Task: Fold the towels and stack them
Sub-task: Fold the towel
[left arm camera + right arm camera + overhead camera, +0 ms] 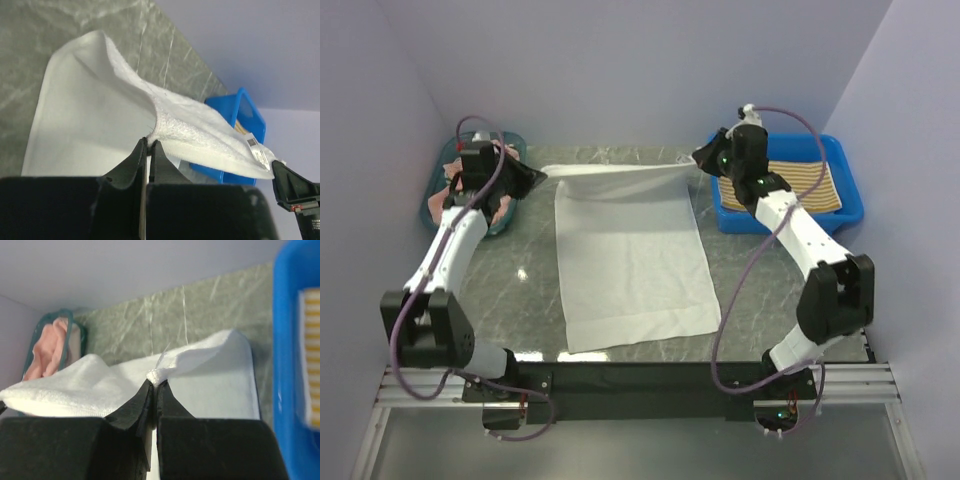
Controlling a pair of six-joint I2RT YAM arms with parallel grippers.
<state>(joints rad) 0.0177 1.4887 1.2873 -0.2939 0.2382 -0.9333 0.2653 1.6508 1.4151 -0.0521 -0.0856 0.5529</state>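
A white towel (630,265) is spread lengthwise on the grey marbled table (520,290), between the two arms. Its near edge lies flat close to the arm bases, while its far edge is held raised off the surface. The far left corner is pinched by the left gripper (538,176); in the left wrist view the jaws are seen closed tight on a bunched bit of terry. The far right corner is pinched in the same way by the right gripper (698,160), with its fingertips pressed together on a small fold of cloth. Between the two grips the far hem is stretched into a nearly straight raised band, and the cloth slopes down from it to the table. A small printed label (256,150) is seen on the hem near the right corner. At the far left a teal basket (428,205) is seen, with a crumpled salmon pink towel (47,350) inside it, partly hidden by the left arm. At the far right a blue tray (850,195) is set, and a folded yellow-and-white striped towel (815,185) lies flat in it.
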